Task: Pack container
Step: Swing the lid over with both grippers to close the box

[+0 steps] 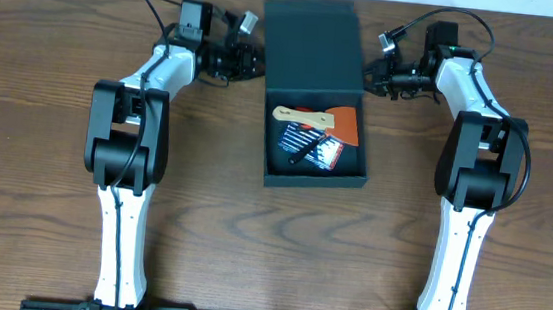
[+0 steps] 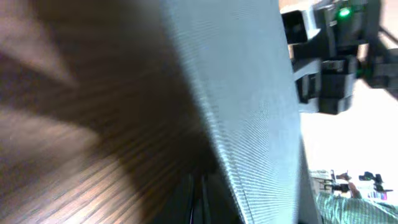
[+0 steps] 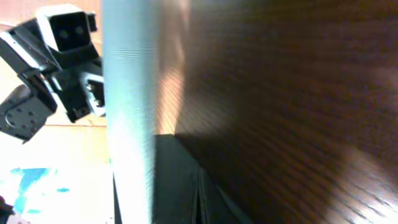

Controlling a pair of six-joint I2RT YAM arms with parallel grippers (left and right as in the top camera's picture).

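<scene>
Tools point(image 1: 310, 136) in container point(image 1: 311, 43) on table point(image 1: 40, 215)

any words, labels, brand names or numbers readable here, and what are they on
No text can be read in any view.
White print on the dark card in the container: too small to read.
The orange card: nothing legible.
The wooden handle: nothing legible.
Both wrist views: blurred, no text.
</scene>
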